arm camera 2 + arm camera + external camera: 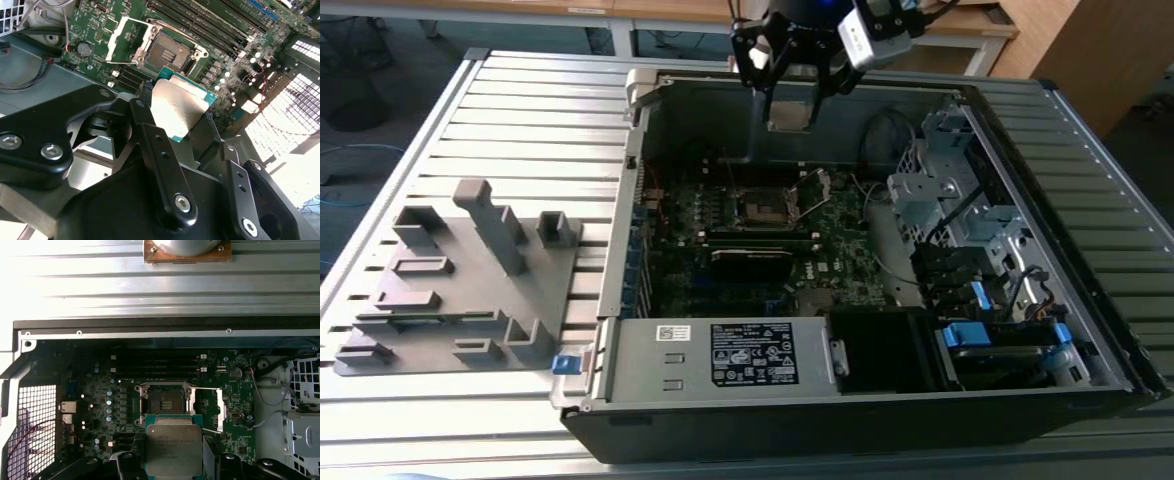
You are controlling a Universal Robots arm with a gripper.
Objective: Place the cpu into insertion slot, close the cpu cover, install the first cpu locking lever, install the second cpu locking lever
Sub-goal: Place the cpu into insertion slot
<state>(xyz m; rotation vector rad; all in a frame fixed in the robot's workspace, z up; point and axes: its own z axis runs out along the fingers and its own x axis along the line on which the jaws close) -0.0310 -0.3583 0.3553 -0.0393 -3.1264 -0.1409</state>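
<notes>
My gripper (793, 100) hangs over the far side of the open computer case, shut on the cpu (790, 115), a flat square chip with a silver top. In both wrist views the cpu (182, 107) (173, 447) sits between the black fingers (150, 130), held by two opposite edges. The insertion slot (761, 207) (172, 50) (164, 401) lies on the motherboard below, its dark centre bare. The cpu cover (817, 193) (125, 37) (207, 405) stands swung open beside the slot, on the exterior view's right.
A grey fixture rack (454, 290) lies on the slatted table at the exterior view's left. Inside the case are a labelled power supply (747, 355), a drive cage with blue tabs (974, 335), loose cables (894, 130) and long memory slots (155, 365).
</notes>
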